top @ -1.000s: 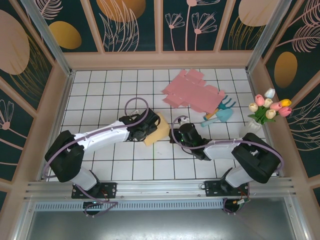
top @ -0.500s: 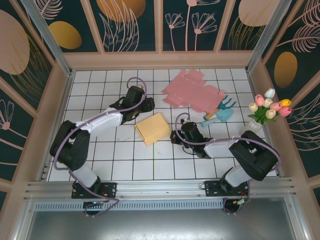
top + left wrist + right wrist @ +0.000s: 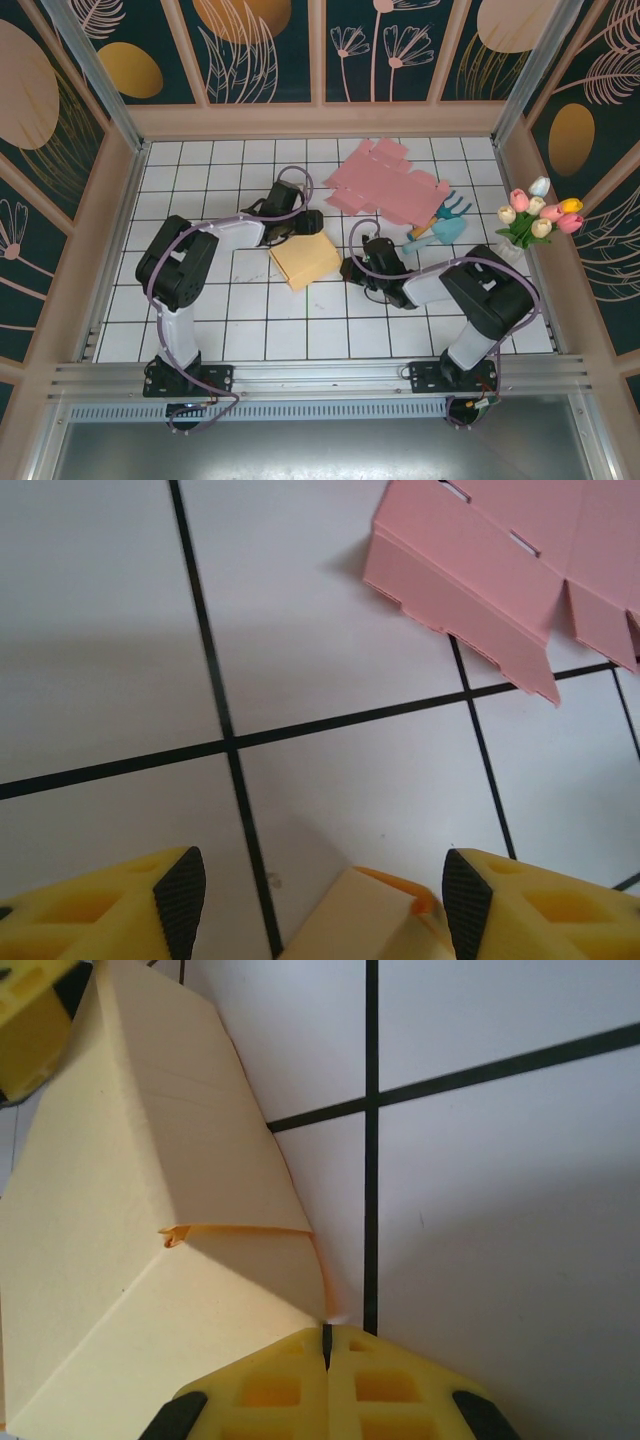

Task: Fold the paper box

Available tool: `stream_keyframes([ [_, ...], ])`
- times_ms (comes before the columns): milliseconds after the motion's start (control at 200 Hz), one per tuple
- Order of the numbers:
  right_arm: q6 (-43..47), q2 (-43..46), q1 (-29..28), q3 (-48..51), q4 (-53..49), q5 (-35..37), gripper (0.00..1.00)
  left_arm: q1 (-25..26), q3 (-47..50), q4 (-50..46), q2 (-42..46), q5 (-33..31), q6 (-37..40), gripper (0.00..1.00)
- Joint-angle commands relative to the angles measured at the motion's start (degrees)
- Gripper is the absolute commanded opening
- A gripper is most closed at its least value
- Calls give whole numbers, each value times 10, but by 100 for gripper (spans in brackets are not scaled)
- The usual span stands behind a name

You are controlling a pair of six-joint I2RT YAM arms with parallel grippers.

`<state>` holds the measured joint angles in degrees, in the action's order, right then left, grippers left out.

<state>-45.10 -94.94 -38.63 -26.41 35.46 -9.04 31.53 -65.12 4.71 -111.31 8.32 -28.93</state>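
The left gripper [image 3: 322, 905] is released, jaws apart and clamping nothing. One corner of the box [image 3: 305, 259] pokes up right between its fingertips, so the rest of the box lies under and behind this hand. The right gripper [image 3: 326, 1345] is clenched on nothing, tips pressed together. The box's near corner is just ahead and to the left of them, touching or nearly so; I cannot tell which. From above, the two hands sit at either end of one short side of the box. Its length runs away ahead of the right hand, skewed to the grid lines, and both hands are about equally close. The box looks closed up, so little folding seems left on it. Ahead and to the right of the left hand lies a flat pink sheet [image 3: 470, 580], apart from the box with bare tile [image 3: 330, 660] between them. Open tile to the right hand's right gives room to back off.
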Motion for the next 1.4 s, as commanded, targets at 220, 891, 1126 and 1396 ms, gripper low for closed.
stream_keyframes([
  [220, 12, -72, 15, -47, 1, -36, 0, 21, 42, 95, -32, 136, -59, 62],
  [891, 1, 85, -5, 15, -68, 20, 0, -33, 78, 54, 78, 42, -109, 66],
  [1126, -29, 100, -80, 34, -51, 67, 0, -33, 150, 74, 125, 20, -103, 66],
  [1396, -99, -21, -140, -10, 77, 59, 0, -33, 192, 128, 102, 47, -133, 64],
])
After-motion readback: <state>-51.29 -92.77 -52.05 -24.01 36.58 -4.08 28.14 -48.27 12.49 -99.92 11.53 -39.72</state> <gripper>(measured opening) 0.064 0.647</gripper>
